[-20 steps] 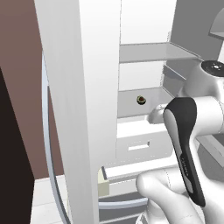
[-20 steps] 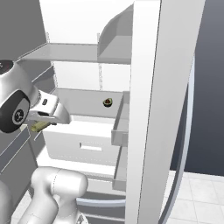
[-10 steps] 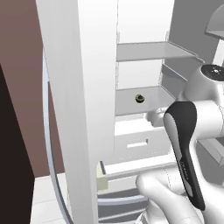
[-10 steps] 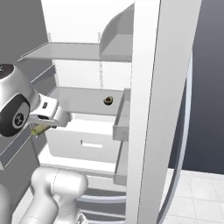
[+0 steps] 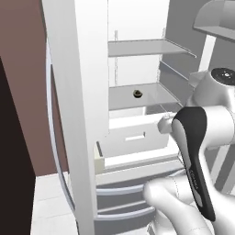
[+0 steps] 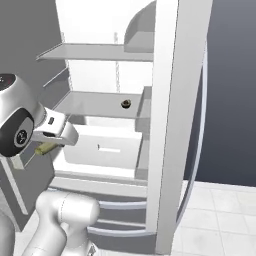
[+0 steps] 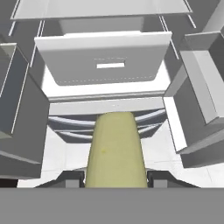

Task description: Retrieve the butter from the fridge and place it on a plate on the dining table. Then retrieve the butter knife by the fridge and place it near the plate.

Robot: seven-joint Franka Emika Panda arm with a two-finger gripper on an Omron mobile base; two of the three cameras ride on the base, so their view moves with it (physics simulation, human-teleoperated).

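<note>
In front of the open fridge [image 5: 69, 114], the first step is partly done: the butter [image 7: 116, 151] is sitting in the claw [image 7: 116, 177], outside the shelves. Carrying it to the plate on the dining table and fetching the butter knife are judged still outstanding.

Left to right in the hand view: a door bin is standing open at the left, the pale yellow stick is running up the middle between the two dark fingertips [image 7: 72, 178], and a second door bin is hanging at the right. Beyond it, a white drawer [image 7: 103, 63] is facing the camera.

The claw is clenched on the stick, which is projecting forward past the tips. In the right base view the butter [image 6: 44, 148] is showing beneath the wrist.
</note>
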